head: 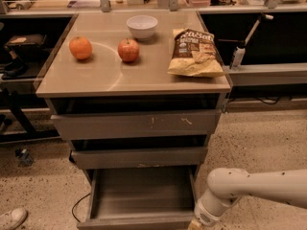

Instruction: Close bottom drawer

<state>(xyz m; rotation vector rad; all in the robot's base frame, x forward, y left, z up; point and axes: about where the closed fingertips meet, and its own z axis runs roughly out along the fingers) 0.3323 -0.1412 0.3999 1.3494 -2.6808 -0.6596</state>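
Note:
The bottom drawer (139, 195) of the grey-brown cabinet stands pulled far out, an empty shallow tray with its plain front (136, 222) at the lower frame edge. My white arm (249, 188) reaches in from the right. Its wrist (208, 213) sits beside the drawer's front right corner. The gripper (194, 225) is at the bottom frame edge by that corner and is mostly cut off.
The top drawer (136, 123) with white scratch marks and the middle drawer (139, 157) each stand slightly out. On the cabinet top lie an orange (80, 47), an apple (128, 50), a white bowl (142, 26) and a chip bag (194, 51). A shoe (10, 218) is at lower left.

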